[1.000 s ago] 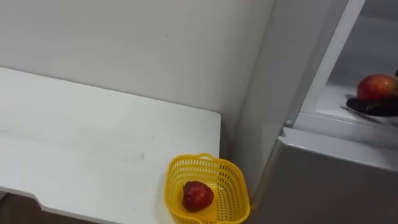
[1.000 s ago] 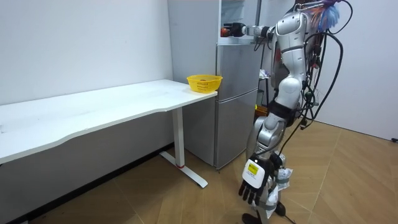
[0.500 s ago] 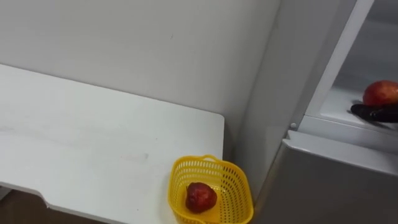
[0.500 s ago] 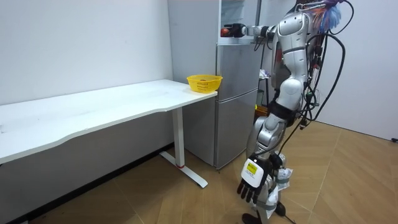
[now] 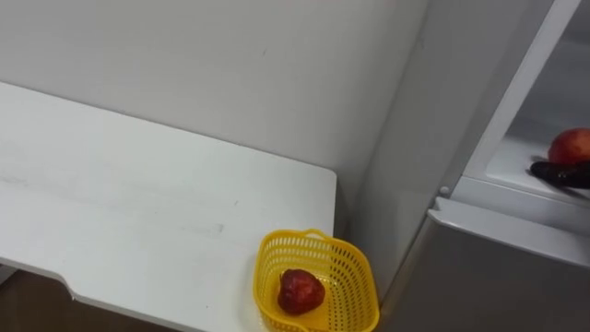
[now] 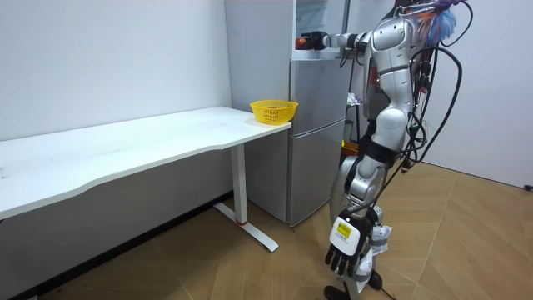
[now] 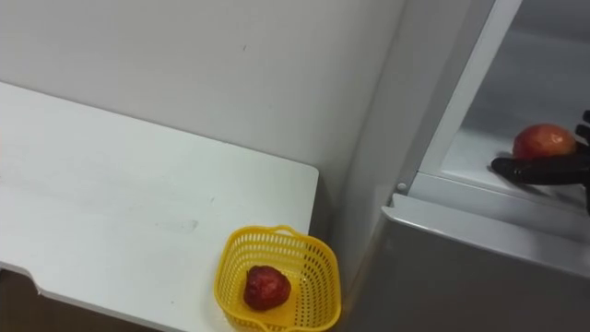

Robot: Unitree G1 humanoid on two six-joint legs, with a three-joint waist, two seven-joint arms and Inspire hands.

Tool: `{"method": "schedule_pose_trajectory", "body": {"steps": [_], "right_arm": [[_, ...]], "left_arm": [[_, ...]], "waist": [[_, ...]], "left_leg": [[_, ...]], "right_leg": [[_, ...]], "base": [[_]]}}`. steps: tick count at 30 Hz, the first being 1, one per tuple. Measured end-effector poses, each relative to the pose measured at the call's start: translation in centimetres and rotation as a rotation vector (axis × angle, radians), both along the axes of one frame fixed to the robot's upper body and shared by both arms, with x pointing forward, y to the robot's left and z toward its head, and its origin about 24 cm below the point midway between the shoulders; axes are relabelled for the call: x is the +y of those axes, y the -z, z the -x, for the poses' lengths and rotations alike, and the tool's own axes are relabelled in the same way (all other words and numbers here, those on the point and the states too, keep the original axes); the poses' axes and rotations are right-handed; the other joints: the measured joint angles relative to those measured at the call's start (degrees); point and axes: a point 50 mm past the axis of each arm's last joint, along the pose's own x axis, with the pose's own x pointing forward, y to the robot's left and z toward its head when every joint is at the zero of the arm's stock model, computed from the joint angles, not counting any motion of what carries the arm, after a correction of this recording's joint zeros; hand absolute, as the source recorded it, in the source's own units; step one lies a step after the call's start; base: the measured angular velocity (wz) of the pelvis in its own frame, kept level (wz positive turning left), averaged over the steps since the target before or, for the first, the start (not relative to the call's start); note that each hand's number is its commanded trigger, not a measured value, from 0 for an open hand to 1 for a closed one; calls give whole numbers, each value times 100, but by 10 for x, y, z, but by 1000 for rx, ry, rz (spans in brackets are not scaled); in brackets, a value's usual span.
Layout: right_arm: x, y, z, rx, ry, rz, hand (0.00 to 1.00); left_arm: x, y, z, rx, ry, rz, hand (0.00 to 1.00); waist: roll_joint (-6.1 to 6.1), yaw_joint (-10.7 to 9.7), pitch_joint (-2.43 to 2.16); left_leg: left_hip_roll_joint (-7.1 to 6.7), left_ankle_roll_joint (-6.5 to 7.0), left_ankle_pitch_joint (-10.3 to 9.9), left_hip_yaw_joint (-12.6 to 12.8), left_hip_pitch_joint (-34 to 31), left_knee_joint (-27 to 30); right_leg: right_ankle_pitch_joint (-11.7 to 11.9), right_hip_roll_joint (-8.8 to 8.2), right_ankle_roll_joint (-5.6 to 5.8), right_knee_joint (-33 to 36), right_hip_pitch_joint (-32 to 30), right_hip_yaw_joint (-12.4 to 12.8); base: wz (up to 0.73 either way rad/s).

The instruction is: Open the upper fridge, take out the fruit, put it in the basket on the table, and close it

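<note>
Left eye view: a red apple [image 5: 572, 146] sits on the upper shelf of the fridge [image 5: 489, 277], with the dark fingers of the right hand [image 5: 559, 171] lying just in front of it.

Room view: the robot stands at the fridge with its right arm raised into it. The left hand [image 6: 345, 247] hangs low, fingers relaxed.

Right eye view: I cannot tell whether the right hand actually clasps the apple. A yellow basket [image 7: 318, 267] on the white table [image 7: 111, 184] holds another red fruit [image 7: 266, 287].

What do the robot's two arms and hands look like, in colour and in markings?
Both hands are black. The left hand has a small white and yellow tag on its back. The right hand is plain black, with slim fingers, and its arm is silver-grey with darker joints.
</note>
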Motion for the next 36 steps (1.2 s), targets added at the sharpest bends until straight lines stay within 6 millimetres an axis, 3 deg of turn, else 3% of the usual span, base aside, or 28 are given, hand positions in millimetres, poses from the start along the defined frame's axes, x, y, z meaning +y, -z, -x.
{"method": "schedule_pose_trajectory", "body": {"steps": [13,19,32,33,34,35,36], "right_arm": [[-1,0,-4,49,12,37,0],[2,-1,-5,53,-3,62,0],[0,-4,-4,86,-19,156,0],[0,-4,-4,88,-21,158,22],[1,-3,-4,95,-24,169,92],[1,-3,-5,106,-32,192,100],[2,-4,-5,114,-37,209,100]], "left_arm": [[4,0,3,29,11,-16,0],[4,0,2,21,13,-28,0],[9,-3,0,18,25,-9,0],[10,-3,0,20,25,-7,0],[11,-4,-1,22,27,-6,0],[12,-4,-2,21,28,-7,0],[12,-4,-2,19,29,-8,0]], "waist": [[14,21,26],[-23,40,9],[-102,169,41],[-102,173,41],[-109,177,42],[-117,179,46],[-119,186,47]], "left_leg": [[0,-3,0,-32,7,11],[2,-13,9,-32,-29,7],[9,-34,23,-63,-67,13],[9,-35,24,-64,-69,14],[9,-37,27,-65,-73,14],[10,-39,29,-71,-76,11],[10,-41,31,-75,-77,9]], "right_leg": [[0,1,0,1,26,-39],[1,6,-1,9,-22,-29],[16,21,-26,-7,-40,-43],[16,21,-26,-7,-39,-44],[16,20,-27,-7,-42,-50],[16,19,-27,-8,-44,-62],[17,19,-28,-8,-45,-65]], "base": [[1],[0],[0],[0],[0],[0],[0]]}}
